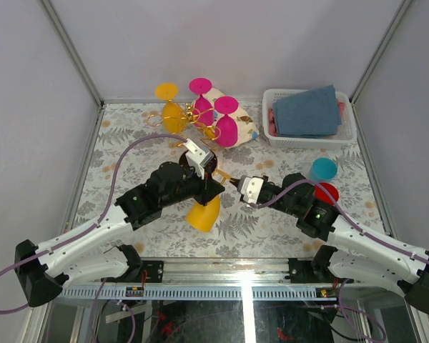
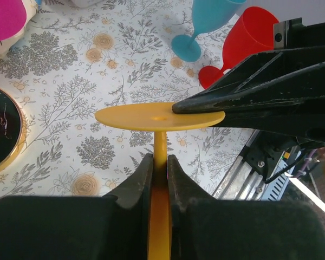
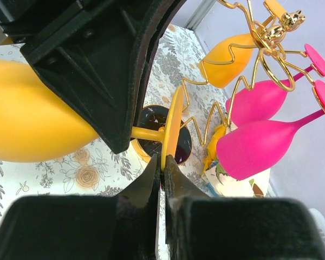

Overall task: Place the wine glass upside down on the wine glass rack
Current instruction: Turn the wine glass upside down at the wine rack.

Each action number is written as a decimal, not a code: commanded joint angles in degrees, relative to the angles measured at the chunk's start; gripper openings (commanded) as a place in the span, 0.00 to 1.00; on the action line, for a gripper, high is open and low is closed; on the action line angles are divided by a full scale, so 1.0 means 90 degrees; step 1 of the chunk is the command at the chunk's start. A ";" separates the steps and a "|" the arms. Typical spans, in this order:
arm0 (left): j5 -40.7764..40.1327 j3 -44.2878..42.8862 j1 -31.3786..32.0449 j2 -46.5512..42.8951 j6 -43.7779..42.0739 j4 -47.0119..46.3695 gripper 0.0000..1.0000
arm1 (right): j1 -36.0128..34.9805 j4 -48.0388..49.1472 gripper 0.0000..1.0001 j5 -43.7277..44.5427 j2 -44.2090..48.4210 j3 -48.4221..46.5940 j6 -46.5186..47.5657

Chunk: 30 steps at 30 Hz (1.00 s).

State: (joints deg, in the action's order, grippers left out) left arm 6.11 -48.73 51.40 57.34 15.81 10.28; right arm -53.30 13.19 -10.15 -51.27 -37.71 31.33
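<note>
- Nearest me, around the table's centre, the yellow wine glass (image 1: pixel 204 213) is held almost on its side. Its bowl points to 6 o'clock and its stem runs up toward 1 o'clock.
- My left gripper (image 2: pixel 158 162) is clamped on the stem just below the foot disc, with a finger pressed to either side.
- My right gripper (image 3: pixel 163 162) reaches in from 3 o'clock and pinches the rim of the same foot disc between its fingertips, so both claws hold this one glass.
- At 3 o'clock, beside my right arm, a red glass (image 1: pixel 327 193) and a blue glass (image 1: pixel 322 170) stand close together, the blue one farther from me.
- At 12 o'clock, just beyond the held glass, is the wine glass rack (image 1: pixel 193 116), gold wire loops over a black gold-rimmed base.
- Three glasses hang on the rack with bowls down and feet up. An orange-yellow glass (image 1: pixel 174 118) is on its 9 o'clock side and two pink glasses (image 1: pixel 227 128) are toward its 3 o'clock side.
- Farthest out, at 1 to 2 o'clock, a white basket (image 1: pixel 307 143) holds a folded blue cloth (image 1: pixel 307 111), with a reddish one showing underneath.
</note>
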 commanded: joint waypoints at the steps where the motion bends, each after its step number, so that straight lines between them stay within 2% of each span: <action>1: -0.0122 0.0143 0.0012 -0.0209 -0.0043 -0.0403 0.00 | -0.0056 0.0660 0.00 -0.0015 0.0102 -0.0142 -0.0197; 7: -0.0364 0.0155 0.0012 -0.0317 -0.0063 -0.0371 0.00 | -0.0057 0.0663 0.06 -0.0028 0.0064 -0.0180 -0.0336; 16: -0.0598 0.0168 0.0012 -0.0361 -0.0156 -0.0413 0.00 | -0.0056 0.0727 0.25 0.0029 -0.0013 -0.0165 -0.0376; 21: -0.0404 0.0295 0.0012 -0.0421 -0.0268 -0.0570 0.00 | -0.0056 0.0703 0.34 -0.0034 -0.0004 -0.0113 -0.0382; 24: -0.0389 0.0291 0.0003 -0.0419 -0.0332 -0.0557 0.00 | -0.0057 0.0716 0.45 -0.0139 0.0123 -0.0021 -0.0380; 26: -0.0382 0.0257 -0.0020 -0.0398 -0.0364 -0.0552 0.00 | -0.0059 0.0723 0.49 -0.0186 0.0211 0.0055 -0.0380; 28: -0.0346 0.0256 -0.0039 -0.0380 -0.0379 -0.0596 0.00 | -0.0060 0.0699 0.59 -0.0231 0.0295 0.0101 -0.0358; 30: -0.0309 0.0260 -0.0081 -0.0380 -0.0387 -0.0635 0.00 | -0.0056 0.0644 0.62 -0.0257 0.0354 0.0126 -0.0344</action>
State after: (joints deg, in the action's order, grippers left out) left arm 2.52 -46.44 51.31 54.57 13.80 9.04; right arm -53.52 15.77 -10.79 -50.09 -36.84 28.38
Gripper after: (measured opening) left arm 0.074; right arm 0.591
